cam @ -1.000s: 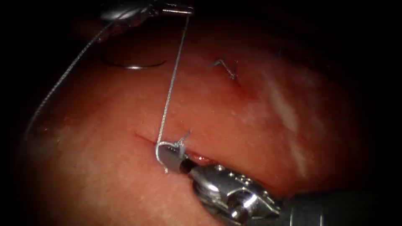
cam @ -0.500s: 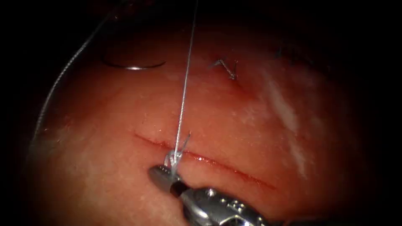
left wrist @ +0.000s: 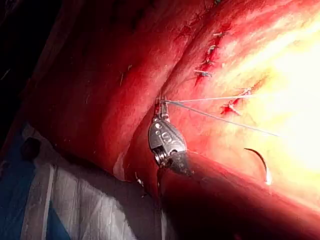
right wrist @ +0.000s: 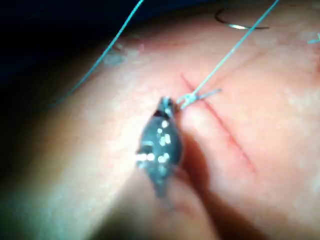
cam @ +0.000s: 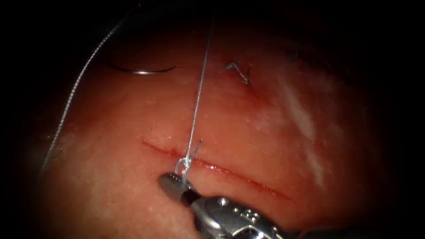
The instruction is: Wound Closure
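Note:
My right tool (cam: 173,182) comes in from the lower right, just below the cut (cam: 239,175) near its left end, jaws shut on the short thread end at a small knot loop (cam: 182,165). From the knot the thread (cam: 198,95) runs taut straight up. In the left wrist view my left tool (left wrist: 161,104) is shut on that thread, with two strands leaving its tip. The curved needle (cam: 141,71) lies free on the tissue, far up and left of the cut, in neither tool; it also shows in the left wrist view (left wrist: 260,161) and the right wrist view (right wrist: 240,25).
A slack length of thread (cam: 71,97) curves down the left side of the tissue (cam: 110,194). An older stitch with cut ends (cam: 241,73) sits above and right of the cut. Red fluid lines the cut. Blue and white drape (left wrist: 55,200) lies beside the tissue.
The wide loop at the cut has drawn down to a small knot. My right tool slid down and left off the cut; my left tool rose out of the endoscope view, straightening the thread.

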{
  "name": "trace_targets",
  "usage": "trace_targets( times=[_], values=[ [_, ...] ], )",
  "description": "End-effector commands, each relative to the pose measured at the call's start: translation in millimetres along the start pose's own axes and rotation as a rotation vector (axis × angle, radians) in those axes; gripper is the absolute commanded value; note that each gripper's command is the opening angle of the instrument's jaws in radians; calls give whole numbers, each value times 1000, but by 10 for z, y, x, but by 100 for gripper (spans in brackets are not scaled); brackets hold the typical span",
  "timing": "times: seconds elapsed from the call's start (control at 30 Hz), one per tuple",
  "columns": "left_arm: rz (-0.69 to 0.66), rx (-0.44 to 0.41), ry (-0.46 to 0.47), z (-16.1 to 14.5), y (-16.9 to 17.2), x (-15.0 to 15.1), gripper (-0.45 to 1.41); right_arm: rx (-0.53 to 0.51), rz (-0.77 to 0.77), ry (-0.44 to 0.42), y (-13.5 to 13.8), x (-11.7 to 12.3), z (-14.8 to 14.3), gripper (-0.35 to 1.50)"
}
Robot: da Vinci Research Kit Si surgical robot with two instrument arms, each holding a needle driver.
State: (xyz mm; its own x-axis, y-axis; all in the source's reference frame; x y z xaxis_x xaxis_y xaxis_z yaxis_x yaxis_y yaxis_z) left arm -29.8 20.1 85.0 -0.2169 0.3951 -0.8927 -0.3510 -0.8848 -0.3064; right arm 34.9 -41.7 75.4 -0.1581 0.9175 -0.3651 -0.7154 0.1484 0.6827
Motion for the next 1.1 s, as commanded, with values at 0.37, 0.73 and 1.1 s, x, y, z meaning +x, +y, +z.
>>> trace_targets(
  times=[0.37, 0.73, 1.1],
  values=[
    [107, 91, -1, 34, -18, 22, -45, 9, -34, 5, -7, -14, 0, -35],
    [162, 174, 26, 62, -40, 34, -45, 32, -68, -25, -13, -48, -7, -35],
    [166, 173, 25, 61, -42, 30, -45, 26, -181, -37, -13, -55, -5, -35]
  ],
)
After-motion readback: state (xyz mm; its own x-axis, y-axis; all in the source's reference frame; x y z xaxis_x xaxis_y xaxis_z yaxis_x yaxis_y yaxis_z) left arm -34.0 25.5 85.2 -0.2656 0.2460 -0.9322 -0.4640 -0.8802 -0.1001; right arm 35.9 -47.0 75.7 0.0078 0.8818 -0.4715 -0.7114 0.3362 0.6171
